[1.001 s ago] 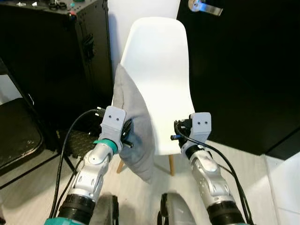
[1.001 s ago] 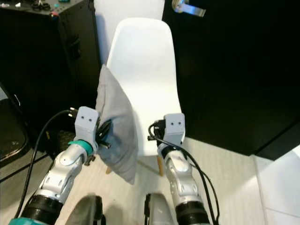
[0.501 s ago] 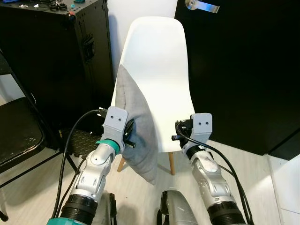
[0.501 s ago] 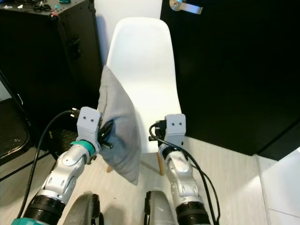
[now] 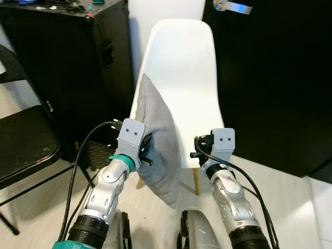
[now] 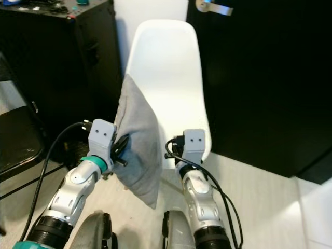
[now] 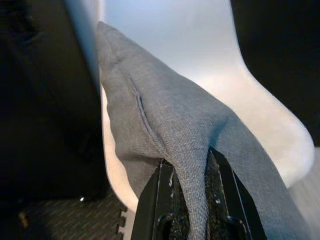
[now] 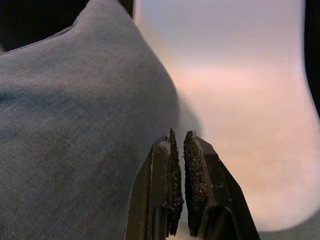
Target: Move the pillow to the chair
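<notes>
A grey pillow (image 5: 160,140) hangs upright in front of the left edge of the white chair (image 5: 184,78), partly over its seat. My left gripper (image 5: 146,150) is shut on the pillow's near edge; the left wrist view shows grey fabric (image 7: 165,120) pinched between the black fingers (image 7: 152,205). My right gripper (image 8: 180,187) is raised at the seat's front edge, to the right of the pillow, shut with nothing between its pads. In the right wrist view the pillow (image 8: 75,135) lies alongside it with the white seat (image 8: 240,125) beyond.
A black equipment case (image 5: 62,67) stands left of the chair. A black folding chair (image 5: 23,142) sits at the far left. A dark door (image 5: 275,78) with a metal handle (image 5: 232,7) is right of the chair. A black rubber mat (image 5: 98,155) lies by the case.
The camera has shifted so the scene sits further right in view. The pillow and left gripper have come slightly closer to the chair seat. Both grippers stay shut.
</notes>
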Controlling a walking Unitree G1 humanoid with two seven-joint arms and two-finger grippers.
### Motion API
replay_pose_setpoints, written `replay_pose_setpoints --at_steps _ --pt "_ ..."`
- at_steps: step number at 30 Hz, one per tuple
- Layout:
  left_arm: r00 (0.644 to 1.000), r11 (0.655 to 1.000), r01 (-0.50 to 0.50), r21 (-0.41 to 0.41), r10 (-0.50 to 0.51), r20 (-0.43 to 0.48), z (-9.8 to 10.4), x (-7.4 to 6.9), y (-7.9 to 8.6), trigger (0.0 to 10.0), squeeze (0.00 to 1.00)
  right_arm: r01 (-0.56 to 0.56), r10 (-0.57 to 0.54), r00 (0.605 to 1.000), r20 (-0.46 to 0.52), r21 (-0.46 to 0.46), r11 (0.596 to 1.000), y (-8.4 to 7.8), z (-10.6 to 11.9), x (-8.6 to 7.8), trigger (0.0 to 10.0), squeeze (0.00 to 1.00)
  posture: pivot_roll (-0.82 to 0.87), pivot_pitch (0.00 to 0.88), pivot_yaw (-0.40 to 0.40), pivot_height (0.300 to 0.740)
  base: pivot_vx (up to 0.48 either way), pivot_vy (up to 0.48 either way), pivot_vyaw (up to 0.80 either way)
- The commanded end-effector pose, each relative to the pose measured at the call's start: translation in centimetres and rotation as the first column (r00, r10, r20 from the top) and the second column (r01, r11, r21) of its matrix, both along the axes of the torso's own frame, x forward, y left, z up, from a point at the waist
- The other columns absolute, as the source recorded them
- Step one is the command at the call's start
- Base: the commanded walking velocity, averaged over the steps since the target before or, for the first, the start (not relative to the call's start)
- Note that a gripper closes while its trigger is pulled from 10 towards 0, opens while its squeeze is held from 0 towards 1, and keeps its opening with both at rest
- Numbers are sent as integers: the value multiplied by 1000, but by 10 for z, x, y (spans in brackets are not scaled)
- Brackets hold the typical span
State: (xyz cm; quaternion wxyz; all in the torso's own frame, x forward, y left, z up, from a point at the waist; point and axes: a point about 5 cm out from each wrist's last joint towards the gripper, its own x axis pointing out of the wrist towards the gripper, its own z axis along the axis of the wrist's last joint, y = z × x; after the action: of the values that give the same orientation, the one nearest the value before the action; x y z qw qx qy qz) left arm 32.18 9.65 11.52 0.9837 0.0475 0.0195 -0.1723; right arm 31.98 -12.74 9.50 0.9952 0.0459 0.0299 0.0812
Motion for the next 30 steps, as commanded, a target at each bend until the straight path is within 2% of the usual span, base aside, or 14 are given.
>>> replay_pose_setpoints --at_steps 1,21,25,30 --pt "997 1000 19 -2 -19 70 13 2 -3 10000 0 8 -8 1000 -2 2 1000 -1 -2 -2 10000 0 44 39 19 620 0 0 0" --pt "997 1000 30 3 -30 74 15 3 -4 10000 0 10 -10 1000 -2 -2 1000 0 -2 -3 10000 0 46 32 26 620 0 0 0" --pt "995 999 50 -17 -49 90 20 7 -8 10000 0 18 -18 1000 -9 -5 1000 -3 -3 -2 10000 0 44 40 26 620 0 0 0" --pt "983 984 149 -97 -137 126 37 19 -25 10000 0 16 -17 1000 -16 -21 1000 -3 -3 0 10000 0 40 72 34 628 0 0 0"
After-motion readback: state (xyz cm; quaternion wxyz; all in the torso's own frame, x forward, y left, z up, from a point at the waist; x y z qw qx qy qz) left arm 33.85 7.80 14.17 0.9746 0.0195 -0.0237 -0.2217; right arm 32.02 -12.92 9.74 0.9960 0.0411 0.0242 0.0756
